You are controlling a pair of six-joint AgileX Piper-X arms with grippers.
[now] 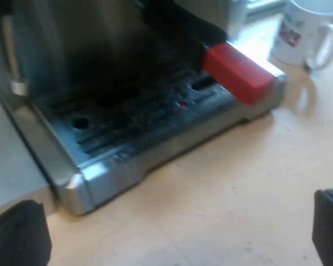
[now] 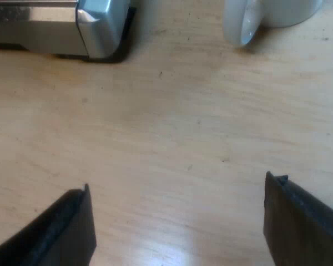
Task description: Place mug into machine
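Your left gripper (image 1: pixel 172 235) hangs with its two black fingers spread wide and holding nothing, low over the pale wooden table (image 1: pixel 238 183) at the front of the espresso machine (image 1: pixel 89 50). Past it you look onto the machine's drip tray (image 1: pixel 127 138), brushed metal with a dark slotted grate. Above the tray, the red end of the holder's handle (image 1: pixel 238 75) juts out from the machine's front. The mug (image 1: pixel 299 33) stands upright on the table beyond the tray's far corner, near the machine but off the tray. It is white and glossy, with a dark and reddish print on its side and a thick looped grip. Your right gripper (image 2: pixel 177 221) is likewise wide open and empty over bare table. Ahead of it you see a metal corner of the machine and the mug's white lower part with its loop, both well apart from the fingers
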